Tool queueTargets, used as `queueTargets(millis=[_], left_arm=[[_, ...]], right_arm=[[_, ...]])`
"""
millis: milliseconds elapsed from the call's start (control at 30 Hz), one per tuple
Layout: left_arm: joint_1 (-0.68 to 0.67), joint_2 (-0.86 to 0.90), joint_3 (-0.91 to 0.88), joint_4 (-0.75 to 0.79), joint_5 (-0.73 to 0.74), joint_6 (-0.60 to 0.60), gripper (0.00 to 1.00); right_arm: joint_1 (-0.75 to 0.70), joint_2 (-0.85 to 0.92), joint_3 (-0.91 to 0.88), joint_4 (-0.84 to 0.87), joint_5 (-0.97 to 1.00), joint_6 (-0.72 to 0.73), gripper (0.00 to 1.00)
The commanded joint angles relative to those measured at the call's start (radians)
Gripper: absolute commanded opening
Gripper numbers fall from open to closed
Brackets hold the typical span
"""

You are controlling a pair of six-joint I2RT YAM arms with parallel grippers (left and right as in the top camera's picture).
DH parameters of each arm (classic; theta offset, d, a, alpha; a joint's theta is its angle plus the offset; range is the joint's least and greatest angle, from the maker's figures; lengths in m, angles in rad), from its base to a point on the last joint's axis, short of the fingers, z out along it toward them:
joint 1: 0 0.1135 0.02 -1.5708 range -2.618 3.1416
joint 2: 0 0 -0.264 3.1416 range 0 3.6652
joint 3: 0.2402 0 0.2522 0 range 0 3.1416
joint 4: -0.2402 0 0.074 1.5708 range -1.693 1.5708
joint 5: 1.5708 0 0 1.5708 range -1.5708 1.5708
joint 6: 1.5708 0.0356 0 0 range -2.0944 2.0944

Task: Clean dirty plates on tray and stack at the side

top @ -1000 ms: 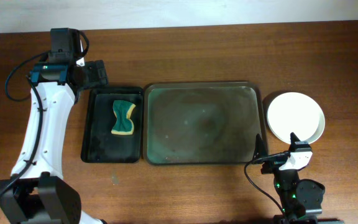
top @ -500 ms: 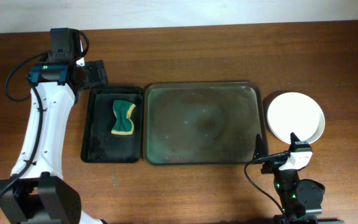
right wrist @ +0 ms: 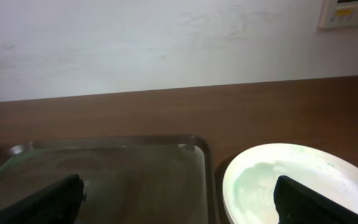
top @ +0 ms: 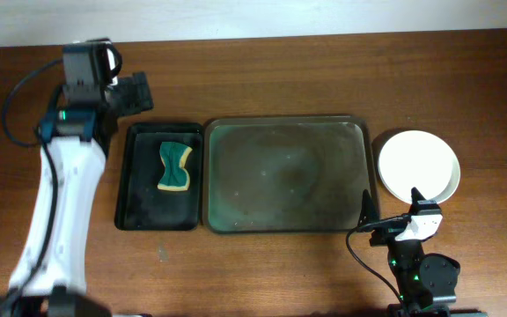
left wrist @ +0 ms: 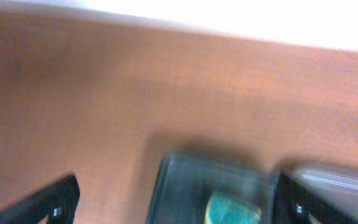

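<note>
**Desk:** Left to right, what does the frame show?

**Operator:** Well to the left of the tray (top: 284, 176), my left gripper (top: 135, 92) hangs above the bare table (top: 262, 79), just past the far corner of the black tray (top: 123, 198). Its fingers (left wrist: 58, 199) stand wide apart, released, with nothing between them. My left wrist view is badly blurred.

**Desk:** And the black tray itself?

**Operator:** It lies flush against the tray's left edge. A green-and-yellow sponge (top: 174, 167) lies in it, toward the far end.

**Desk:** The tray?

**Operator:** Dark olive-grey, flat on the table, with a dull, streaky sheen on its floor.

**Desk:** Where are the plates?

**Operator:** The plates (top: 418, 165) sit on the table just right of the tray, off it, with a narrow gap to its rim. They look stacked, but I cannot tell how many. From my right wrist view the top one carries a faint greenish tinge.

**Desk:** Your other claw?

**Operator:** My right gripper (top: 391, 208) sits by the tray's near right corner, facing away from me. Its fingers (right wrist: 48, 199) are spread and unclenched, holding nothing, and they touch neither the tray nor the plates.
</note>
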Motion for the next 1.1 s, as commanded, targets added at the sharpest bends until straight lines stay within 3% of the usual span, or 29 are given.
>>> queueTargets(millis=[0,167,300,500,767,933,1067], left_arm=[[-0.011,-0.2,-0.214,0.222,0.14,0.206,0.99],[-0.009,-0.531,-0.655,0.576,0.161,0.236,0.99],[0.0,-0.817,-0.946,0.684,0.16,0.236,0.99],[0.009,-1.165,-1.207,0.689,0.161,0.287,0.99],[0.008,-1.431,-1.452,0.724,0.161,0.39,0.99],[0.01,-1.531,-1.45,0.544,0.155,0.415,0.99],[0.011,-1.557,-1.449,0.524,0.153,0.415,0.99]], right_arm=[[0.01,-0.009,-0.008,-0.001,0.013,0.003,0.98],[0.01,-0.009,-0.008,-0.001,0.013,0.003,0.98],[0.01,-0.009,-0.008,-0.001,0.013,0.003,0.98],[0.01,-0.009,-0.008,-0.001,0.013,0.003,0.98],[0.01,-0.009,-0.008,-0.001,0.013,0.003,0.98],[0.01,-0.009,-0.008,-0.001,0.013,0.003,0.98],[0.01,-0.009,-0.008,-0.001,0.013,0.003,0.98]])
